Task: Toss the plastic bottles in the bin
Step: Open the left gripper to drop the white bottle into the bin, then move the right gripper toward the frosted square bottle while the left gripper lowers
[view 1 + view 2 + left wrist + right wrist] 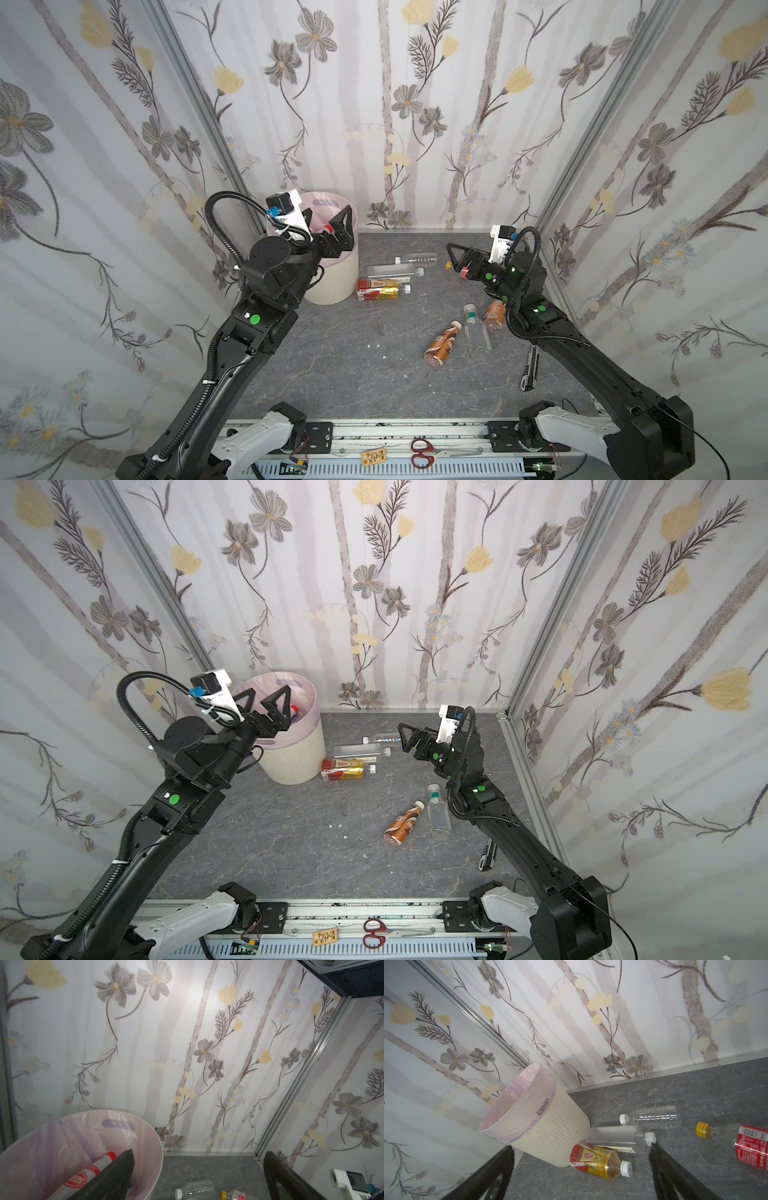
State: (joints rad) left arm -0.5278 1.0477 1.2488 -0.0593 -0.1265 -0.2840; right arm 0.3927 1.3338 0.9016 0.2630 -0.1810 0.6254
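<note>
the bin [332,286] stands upright in the far left corner of the tabletop [332,365]. the left gripper [328,216] hovers over its mouth, jaws spread wide and empty. the left wrist view shows best what lies inside: a red-capped bottle [87,1176] leaning on the pink liner, cap end up.

three bottles lie on their sides just beside the bin, long axes along the far edge. a clear ribbed bottle [417,258] has its cap toward the bin. a frosted bottle [392,271] and an amber bottle [380,289] have their caps pointing away from it.

the right gripper [455,259] hangs above the far right part of the tabletop, jaws released, holding nothing. it hides most of a yellow-capped bottle [749,1147] in both top views; the right wrist view shows its red label.

nearer the right edge, a brown bottle [442,343] and a green-banded bottle [476,328] lie with caps toward the far edge. a second brown bottle [494,313] shows in a top view, against the right arm.
</note>
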